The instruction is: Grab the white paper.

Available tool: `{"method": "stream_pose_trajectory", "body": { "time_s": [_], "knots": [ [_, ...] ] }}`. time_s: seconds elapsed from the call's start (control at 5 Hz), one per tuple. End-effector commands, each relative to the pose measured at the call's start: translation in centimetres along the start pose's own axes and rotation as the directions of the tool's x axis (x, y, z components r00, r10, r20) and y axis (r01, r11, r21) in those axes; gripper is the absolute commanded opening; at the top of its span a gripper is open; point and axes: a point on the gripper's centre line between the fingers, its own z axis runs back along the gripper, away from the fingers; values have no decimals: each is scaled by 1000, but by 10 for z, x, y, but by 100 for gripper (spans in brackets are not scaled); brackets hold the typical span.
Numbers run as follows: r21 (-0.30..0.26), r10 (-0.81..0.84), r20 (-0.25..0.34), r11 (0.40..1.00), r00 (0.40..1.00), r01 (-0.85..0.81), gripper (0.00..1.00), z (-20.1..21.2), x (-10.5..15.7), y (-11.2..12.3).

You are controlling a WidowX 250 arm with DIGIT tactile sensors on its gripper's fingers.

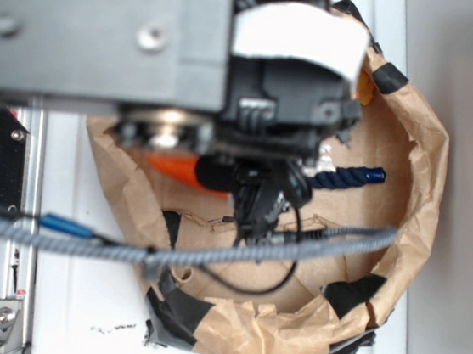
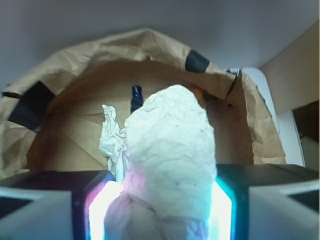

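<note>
Exterior view first: the arm's grey body fills the top left and hangs over a brown paper nest (image 1: pixel 417 163), a crumpled ring of kraft paper patched with black tape (image 1: pixel 351 294). The gripper (image 1: pixel 258 209) points down into the middle of it, and from up here I honestly can't tell how wide the jaws sit or what's in them, the arm blocks it all. A flat white label (image 1: pixel 300 35) sits on the black gripper housing. Just left of the gripper something orange (image 1: pixel 173 167) pokes out from under the arm, and off to the right a dark blue twisted piece (image 1: pixel 348 177) lies on the nest floor. A grey braided cable (image 1: pixel 210 255) runs across the near side.

Wrist view is way clearer. The white paper (image 2: pixel 172 155) sits right between the two fingers (image 2: pixel 42 207), a lumpy off-white wad filling the gap, with both glowing pads pressed up against its sides. So the jaws are closed in around it, roughly one wad apart. A smaller scrap of white crumpled paper (image 2: pixel 111 135) is just to the left behind it, and the blue twisted piece (image 2: pixel 136 97) stands farther back against the nest wall (image 2: pixel 100 55).
</note>
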Motion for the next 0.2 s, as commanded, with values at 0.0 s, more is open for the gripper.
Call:
{"method": "stream_pose_trajectory", "body": {
  "time_s": [0.0],
  "knots": [
    [8,2,98,1000,995,-3,0,21,9,-11]
  ]
}}
